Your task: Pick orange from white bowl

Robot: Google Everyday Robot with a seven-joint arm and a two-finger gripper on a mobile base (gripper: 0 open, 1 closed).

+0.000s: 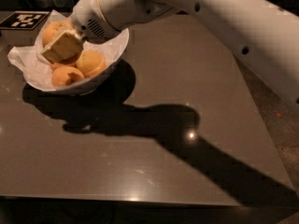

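Observation:
The white bowl (117, 45), lined with crumpled white paper, stands at the table's back left. It holds several oranges. The orange (52, 31), the biggest-looking one, lies at the bowl's back left. Two smaller oranges (91, 62) (65, 76) lie in front of it. My gripper (59, 48) reaches down into the bowl from the right. Its pale tip lies just in front of the big orange, touching it or nearly so, and hides part of it. The white arm (196, 8) runs off to the upper right.
A black-and-white marker tag (27, 18) lies flat behind the bowl at the back left corner. The dark table (154, 143) stretches to the front and right, with its right edge running diagonally and floor beyond it. The arm's shadow crosses the tabletop.

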